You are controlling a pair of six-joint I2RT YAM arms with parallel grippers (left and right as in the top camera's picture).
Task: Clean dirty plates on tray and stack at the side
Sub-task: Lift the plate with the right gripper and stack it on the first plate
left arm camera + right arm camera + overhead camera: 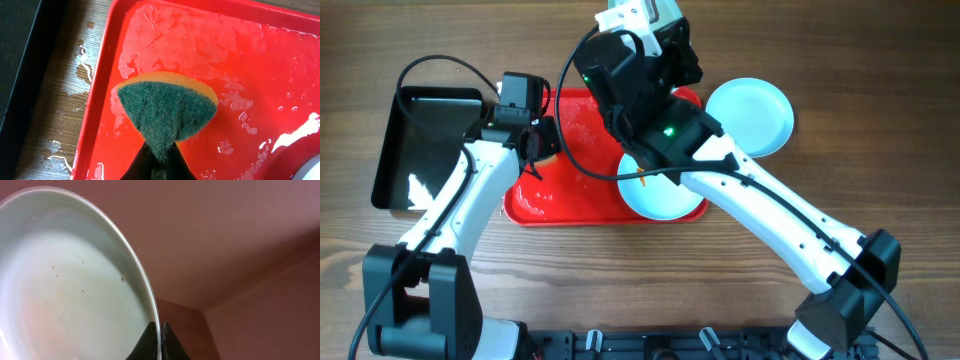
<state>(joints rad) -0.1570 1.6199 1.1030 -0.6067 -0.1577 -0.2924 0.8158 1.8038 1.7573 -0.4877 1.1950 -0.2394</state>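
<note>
The red tray is wet and lies mid-table. My left gripper is shut on a green-and-yellow sponge, which it holds at the tray's left end; it also shows in the overhead view. My right gripper is shut on the rim of a pale plate with a few dark specks and holds it tilted up beyond the tray's back edge. The overhead view shows a plate with a small orange smear at the tray's front right, partly under my right arm. Another plate lies on the table right of the tray.
A black tray lies left of the red one, and its edge shows in the left wrist view. Water drops sit on the wood between the two trays. My right arm spans the tray's right half.
</note>
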